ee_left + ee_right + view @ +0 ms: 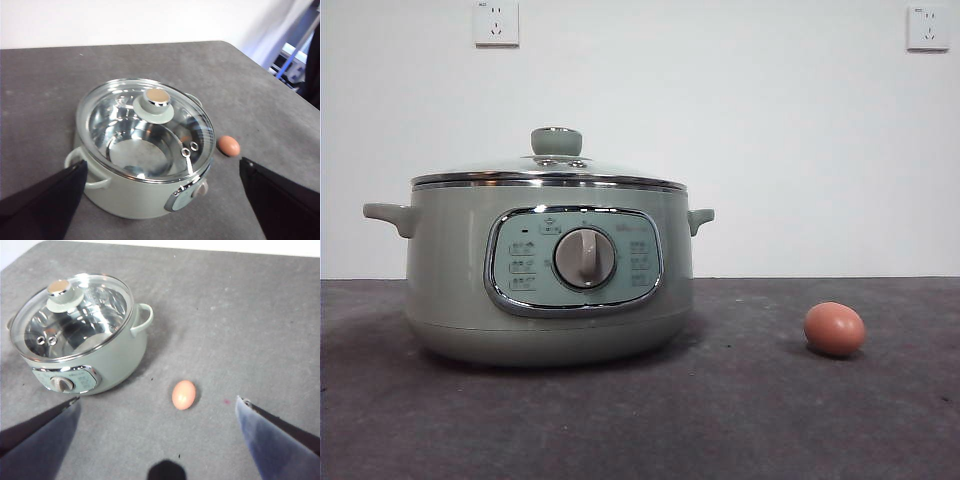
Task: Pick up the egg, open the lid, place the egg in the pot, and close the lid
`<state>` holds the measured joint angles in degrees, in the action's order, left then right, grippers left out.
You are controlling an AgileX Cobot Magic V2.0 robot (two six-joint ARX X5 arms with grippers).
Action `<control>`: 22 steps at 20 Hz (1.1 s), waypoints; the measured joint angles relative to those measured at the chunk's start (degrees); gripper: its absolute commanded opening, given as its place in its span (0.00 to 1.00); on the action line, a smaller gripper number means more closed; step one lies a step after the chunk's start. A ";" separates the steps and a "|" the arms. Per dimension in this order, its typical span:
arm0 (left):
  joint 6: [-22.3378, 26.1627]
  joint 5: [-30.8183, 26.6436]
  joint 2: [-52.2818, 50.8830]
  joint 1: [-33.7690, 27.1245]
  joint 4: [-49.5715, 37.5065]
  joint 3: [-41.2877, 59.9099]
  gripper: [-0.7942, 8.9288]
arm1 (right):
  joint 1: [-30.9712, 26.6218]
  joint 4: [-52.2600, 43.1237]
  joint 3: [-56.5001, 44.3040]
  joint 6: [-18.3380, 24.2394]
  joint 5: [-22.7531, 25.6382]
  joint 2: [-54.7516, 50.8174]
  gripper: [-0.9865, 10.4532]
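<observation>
The pale green pot [450,280] stands on the grey table left of centre, dial facing the front camera. The glass lid [548,175] with its green knob [556,141] sits closed on it. The reddish-brown egg [834,329] lies on the table to the pot's right, apart from it. In the left wrist view the pot [135,200], lid [125,130] and egg [229,146] lie below my open, empty left gripper [160,192]. In the right wrist view my open, empty right gripper [157,427] hangs high above the egg [183,394], with the pot [117,362] and lid [90,315] off to one side.
The dark grey table [740,410] runs to a white wall with two sockets [496,22]. Neither arm shows in the front view. A table edge and some equipment [295,55] show in the left wrist view.
</observation>
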<state>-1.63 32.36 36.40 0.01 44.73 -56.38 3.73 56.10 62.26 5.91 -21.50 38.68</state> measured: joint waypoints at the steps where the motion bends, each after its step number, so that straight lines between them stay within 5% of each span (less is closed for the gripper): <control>1: 0.02 0.07 1.55 0.57 -0.59 -0.66 0.77 | 0.00 0.00 0.00 0.00 0.00 0.76 0.64; 7: 1.31 -0.17 18.03 7.06 -3.65 -11.15 0.77 | 0.00 -0.04 0.00 -0.09 0.00 6.01 0.64; 15: 6.27 -14.49 43.36 21.31 -2.93 -28.30 0.76 | 0.00 -0.33 0.00 -0.11 -1.90 9.42 0.64; 22: 9.84 -22.93 54.77 25.07 -1.46 -30.84 0.76 | 0.00 -0.42 0.00 -0.11 -1.92 9.57 0.64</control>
<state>8.21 9.43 91.18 25.08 43.27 -87.22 3.73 55.68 62.26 5.80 -23.42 48.25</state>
